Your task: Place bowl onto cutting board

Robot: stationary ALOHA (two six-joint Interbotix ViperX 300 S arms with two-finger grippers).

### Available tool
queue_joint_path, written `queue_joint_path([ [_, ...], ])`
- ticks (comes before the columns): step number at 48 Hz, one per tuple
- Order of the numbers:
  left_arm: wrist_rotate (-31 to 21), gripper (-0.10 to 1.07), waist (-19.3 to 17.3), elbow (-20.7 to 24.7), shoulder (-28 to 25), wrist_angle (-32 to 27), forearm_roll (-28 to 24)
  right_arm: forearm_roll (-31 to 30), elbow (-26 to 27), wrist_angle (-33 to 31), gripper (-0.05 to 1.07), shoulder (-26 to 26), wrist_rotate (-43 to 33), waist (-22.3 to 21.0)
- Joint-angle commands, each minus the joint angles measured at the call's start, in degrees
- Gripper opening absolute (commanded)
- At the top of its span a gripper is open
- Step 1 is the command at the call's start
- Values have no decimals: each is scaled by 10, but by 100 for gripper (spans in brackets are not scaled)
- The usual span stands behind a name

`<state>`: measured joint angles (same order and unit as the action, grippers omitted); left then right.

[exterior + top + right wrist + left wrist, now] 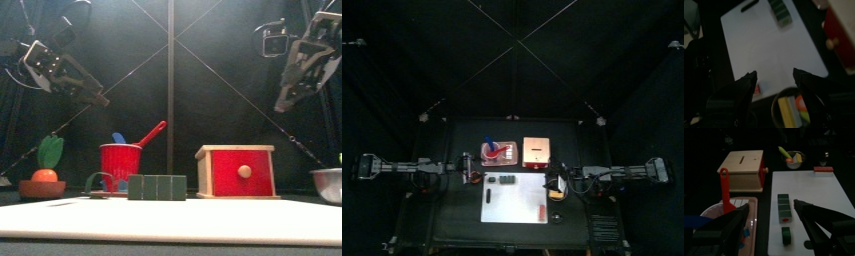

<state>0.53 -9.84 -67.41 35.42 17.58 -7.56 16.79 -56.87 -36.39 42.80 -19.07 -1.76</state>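
While right tool (774,82) gapes, round bowl (791,107) (metal-rimmed) sits beside flat white cutting board (767,45); left tool (771,213) apart.

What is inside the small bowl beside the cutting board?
The bowl holds long yellow-green and orange pieces standing above its rim. What lies at its bottom is covered by them and the wall.
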Motion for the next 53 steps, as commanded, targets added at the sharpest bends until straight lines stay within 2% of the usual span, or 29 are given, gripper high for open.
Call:
queue_joint_path([
  [1, 1, 103, -3, 15, 0, 5, -5, 33, 7, -50, 91, 0, -24, -1],
  [13, 0, 103, -3, 12, 0, 5, -19, 23, 0, -202, 91, 3, -224, -4],
  [18, 0, 103, -3, 9, 0, 5, -20, 3, -14, -218, 91, 8, -303, -4],
  [26, 0, 103, -2, 5, 0, 5, -20, -46, -47, -193, 91, 9, -381, -1],
  [35, 0, 103, -3, 4, 0, 5, -20, -93, -87, -149, 91, 3, -423, -6],
  [46, 0, 103, -2, 3, 0, 4, -19, -98, -127, -68, 90, -2, -436, -15],
  [53, 0, 103, -3, 3, 0, 4, -19, -99, -142, -47, 86, -15, -436, -42],
])
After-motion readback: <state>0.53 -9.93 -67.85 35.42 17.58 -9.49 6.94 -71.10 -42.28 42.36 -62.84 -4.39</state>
